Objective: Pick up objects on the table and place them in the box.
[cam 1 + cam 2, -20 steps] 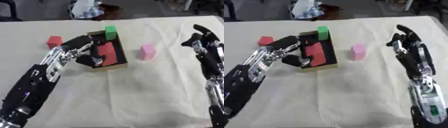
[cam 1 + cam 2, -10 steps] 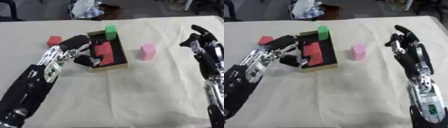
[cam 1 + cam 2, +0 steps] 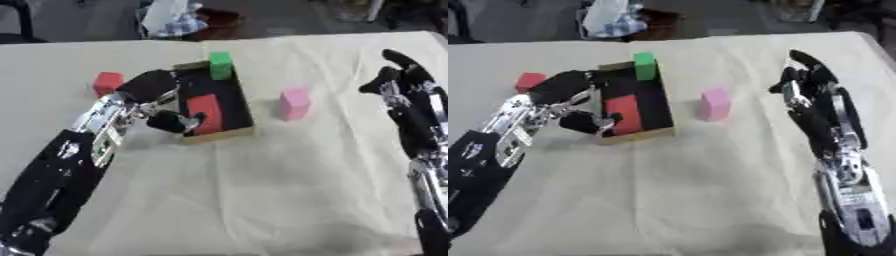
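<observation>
Box (image 3: 244,107) holds red block (image 3: 206,113) and green block (image 3: 220,65). My left hand (image 3: 156,102) curled empty at its rim; right hand (image 3: 811,90) spread.

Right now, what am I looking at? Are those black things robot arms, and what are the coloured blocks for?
Yes, they are a robot's two arms, seen by two cameras in its head looking down, so both pictures are nearly the same. Its left hand is at the near left edge of a dark box, fingers curled, but I cannot tell if it holds anything. Its right hand is raised on the right, open and empty. Inside the box lie a red block and, at the far end, a green block. On the cloth-covered table a pink block and a small red block wait to go in.
</observation>
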